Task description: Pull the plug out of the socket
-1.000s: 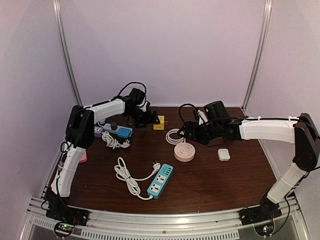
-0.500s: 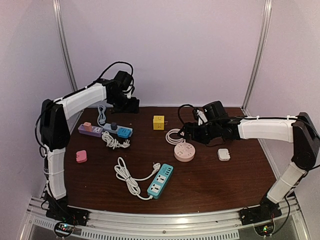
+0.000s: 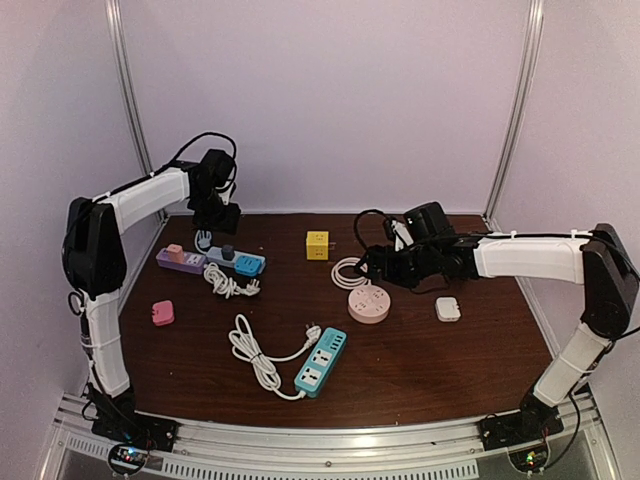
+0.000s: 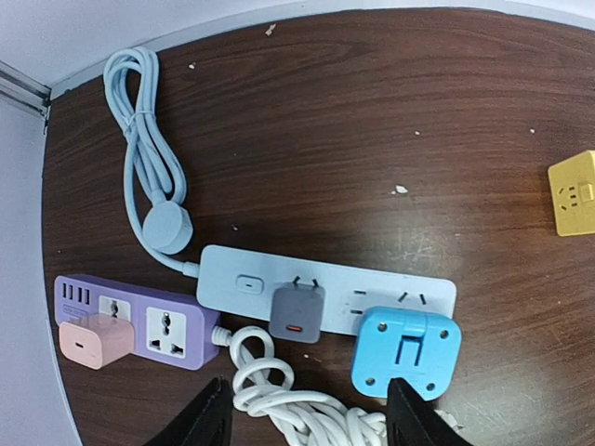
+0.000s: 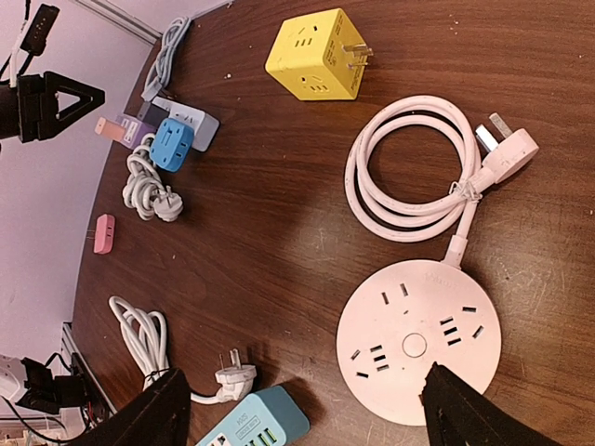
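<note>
While the grey plug (image 4: 297, 312) sits in the white power strip (image 4: 237, 282), the pull is not yet begun.
Both the left gripper (image 4: 310, 386) and the right gripper (image 5: 309, 372) hang open, holding nothing.

I count four power strips: a purple strip (image 4: 172, 330), a white strip (image 4: 339, 283), a teal strip (image 3: 321, 365) and a round pink strip (image 5: 418, 344). Three plugs sit in them: a pink plug (image 4: 91, 341), a grey plug (image 4: 297, 311) and a blue plug (image 4: 405, 351). I see one yellow cube (image 3: 317, 244).
</note>
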`<state>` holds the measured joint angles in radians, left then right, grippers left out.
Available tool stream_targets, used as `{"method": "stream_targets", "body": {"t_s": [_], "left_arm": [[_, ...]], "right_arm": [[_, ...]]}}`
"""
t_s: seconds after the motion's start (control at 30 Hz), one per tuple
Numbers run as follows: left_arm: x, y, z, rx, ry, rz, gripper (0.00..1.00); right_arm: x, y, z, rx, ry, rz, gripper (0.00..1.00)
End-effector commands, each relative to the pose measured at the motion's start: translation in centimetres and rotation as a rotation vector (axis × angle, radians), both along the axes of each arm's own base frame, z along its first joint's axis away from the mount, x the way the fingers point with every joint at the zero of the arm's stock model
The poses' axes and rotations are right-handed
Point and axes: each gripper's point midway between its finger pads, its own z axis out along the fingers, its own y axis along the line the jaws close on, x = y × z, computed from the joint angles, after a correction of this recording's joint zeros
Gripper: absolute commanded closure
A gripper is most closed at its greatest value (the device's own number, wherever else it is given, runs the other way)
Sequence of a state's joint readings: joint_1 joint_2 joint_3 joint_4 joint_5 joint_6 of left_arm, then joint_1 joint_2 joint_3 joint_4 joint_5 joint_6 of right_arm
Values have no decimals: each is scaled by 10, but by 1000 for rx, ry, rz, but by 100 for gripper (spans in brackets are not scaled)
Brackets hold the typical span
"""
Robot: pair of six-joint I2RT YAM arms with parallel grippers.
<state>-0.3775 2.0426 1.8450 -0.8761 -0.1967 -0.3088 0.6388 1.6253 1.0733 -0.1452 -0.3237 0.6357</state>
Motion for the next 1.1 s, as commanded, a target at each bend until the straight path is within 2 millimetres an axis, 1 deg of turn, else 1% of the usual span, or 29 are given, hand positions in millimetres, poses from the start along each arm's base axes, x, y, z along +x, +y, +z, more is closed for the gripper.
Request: {"method": "stream_targets", "body": {"t_s": [0.0, 0.13, 0.3, 0.47, 0.67, 0.77, 0.8, 0.87, 0.93, 1.07], "left_arm": [[14, -1, -18, -22, 48, -59, 43], [18, -2, -34, -11, 92, -74, 45], [21, 5, -51, -7, 121, -36, 46], [23, 7, -67, 0, 145, -31, 51], [26, 3, -76, -13, 162, -44, 59], [22, 0, -77, -34, 176, -53, 63], [22, 1, -77, -32, 177, -50, 63], [21, 4, -80, -15, 179, -45, 55], [20, 5, -81, -8, 182, -46, 52], [19, 9, -84, 11, 183, -36, 52]], "right_arm": [[5, 7, 5, 17, -13, 12, 12], [5, 7, 6, 22, -12, 9, 12], [3, 7, 4, 20, -6, 9, 12], [3, 6, 2, 13, -2, 7, 12], [2, 8, -3, 10, 9, 10, 12], [2, 8, -5, 9, 11, 12, 12], [2, 9, -5, 9, 12, 13, 12], [3, 10, -6, 10, 12, 12, 12], [2, 11, -6, 10, 12, 16, 12], [2, 12, -8, 8, 16, 16, 12]]}}
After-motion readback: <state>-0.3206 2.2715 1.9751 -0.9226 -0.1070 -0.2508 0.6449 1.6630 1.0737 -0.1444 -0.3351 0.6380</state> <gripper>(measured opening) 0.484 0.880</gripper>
